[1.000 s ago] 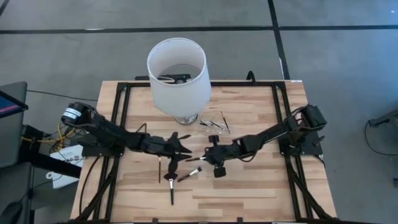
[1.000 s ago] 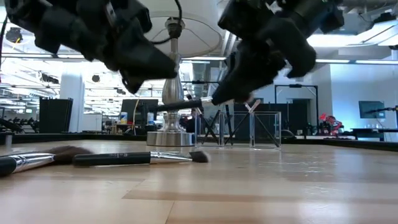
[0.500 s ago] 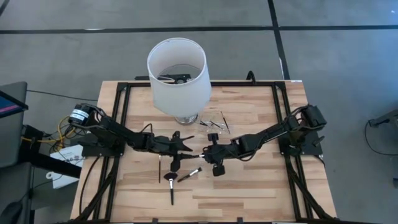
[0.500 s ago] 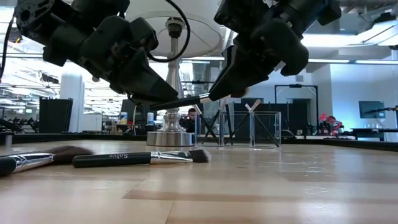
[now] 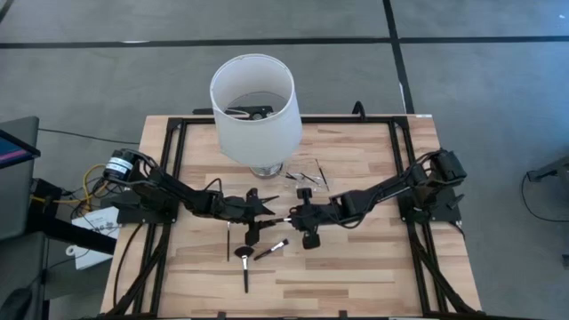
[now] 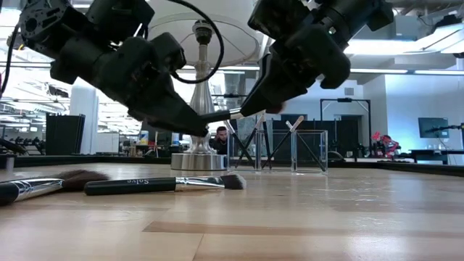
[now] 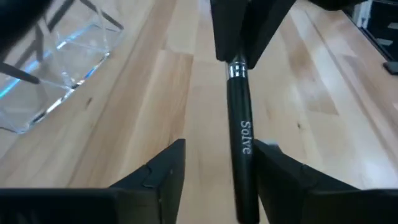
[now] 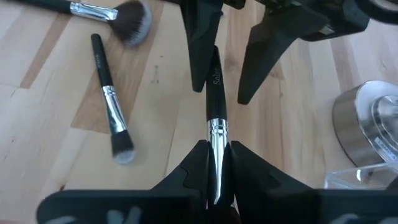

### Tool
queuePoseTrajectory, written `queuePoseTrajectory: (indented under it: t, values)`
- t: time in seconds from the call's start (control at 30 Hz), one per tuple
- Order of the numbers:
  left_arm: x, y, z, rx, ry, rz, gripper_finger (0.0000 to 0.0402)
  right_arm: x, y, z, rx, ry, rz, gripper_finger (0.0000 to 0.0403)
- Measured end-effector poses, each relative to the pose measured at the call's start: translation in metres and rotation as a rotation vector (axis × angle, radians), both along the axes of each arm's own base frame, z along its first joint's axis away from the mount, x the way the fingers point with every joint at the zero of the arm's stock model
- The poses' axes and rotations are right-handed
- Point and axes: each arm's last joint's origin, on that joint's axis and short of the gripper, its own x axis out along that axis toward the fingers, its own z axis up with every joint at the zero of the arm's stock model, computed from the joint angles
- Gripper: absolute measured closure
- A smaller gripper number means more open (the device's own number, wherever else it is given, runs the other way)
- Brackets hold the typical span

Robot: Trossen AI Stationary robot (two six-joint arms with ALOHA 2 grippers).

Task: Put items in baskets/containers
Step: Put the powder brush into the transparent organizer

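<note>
My right gripper (image 5: 297,214) (image 8: 217,152) is shut on a black makeup brush (image 5: 283,219) (image 6: 217,114), held level above the table's middle. My left gripper (image 5: 264,207) (image 7: 219,144) is open, with its fingers on either side of that brush's handle (image 7: 241,140). Three more brushes lie flat on the wood: a thin one (image 5: 229,236), a fan-headed one (image 5: 244,263) (image 8: 106,11) and a short one (image 5: 271,249) (image 6: 159,184). The clear tray (image 5: 307,176) (image 6: 279,148) holds several brushes beside the lamp base. My right gripper pinches the brush at its silvery ferrule (image 8: 215,127) between the two fingers, which lie along the brush. The brush is lifted clear and about level, with its handle pointing toward the table's left. My left gripper: the handle runs close along one finger (image 7: 273,168); whether they touch I cannot tell.
A lamp with a tall white shade (image 5: 252,107) stands on a metal base (image 6: 194,158) at the far middle, right next to the tray. Black rails (image 5: 169,169) run along the table's sides. Bare wood lies along the near edge.
My left gripper has moved down and toward the table's right, so its open fingers now straddle the handle of the held brush. My right gripper has shifted slightly left with the brush; the two grippers were already close together. The loose brushes have stayed put.
</note>
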Motion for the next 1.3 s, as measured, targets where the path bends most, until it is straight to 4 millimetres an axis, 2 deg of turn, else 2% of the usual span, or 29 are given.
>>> queuePoseTrajectory:
  t: [0.23, 0.47, 1.07, 1.3]
  values:
    - [-0.001, 0.0, 0.01, -0.01, -0.044, 0.003, 0.0279, 0.0, 0.0, 0.0, 0.02, 0.001, -0.016, 0.0356]
    - [-0.001, 0.0, 0.011, -0.011, -0.05, 0.005, 0.0305, 0.0, -0.001, 0.0, 0.011, -0.001, -0.024, 0.0361]
    - [-0.001, 0.0, 0.011, -0.024, -0.043, -0.023, 0.0275, 0.002, 0.0, 0.003, 0.021, -0.041, -0.024, 0.0358]
    - [-0.001, 0.0, 0.011, -0.014, -0.046, -0.003, 0.0289, 0.003, 0.0, 0.004, 0.021, -0.048, -0.027, 0.036]
